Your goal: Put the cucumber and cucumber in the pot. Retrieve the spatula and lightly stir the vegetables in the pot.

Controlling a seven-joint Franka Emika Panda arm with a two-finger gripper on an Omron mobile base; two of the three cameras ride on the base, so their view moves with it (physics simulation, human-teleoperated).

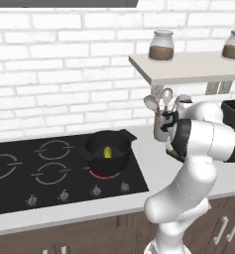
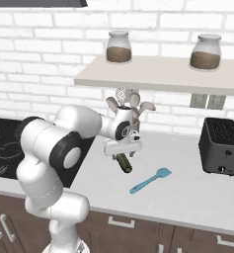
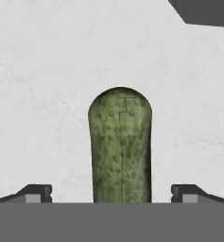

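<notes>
Gripper (image 3: 111,194) spread fully wide over the white surface (image 3: 47,94), dark green cucumber (image 3: 120,146) between the fingertips (image 3: 35,193), gap either side, no contact visible. Light-blue spatula (image 2: 150,180) flat on the surface just beyond, toward the toaster (image 2: 222,146). Black pot (image 1: 108,150) well apart on the stove (image 1: 20,173), yellow-green cucumber (image 1: 107,152) inside.

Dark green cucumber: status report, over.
Gripper open, fingertips either side of dark green cucumber on the counter, not closed on it. Yellow-green piece already in pot. Spatula lies nearby, not blocking.
</notes>
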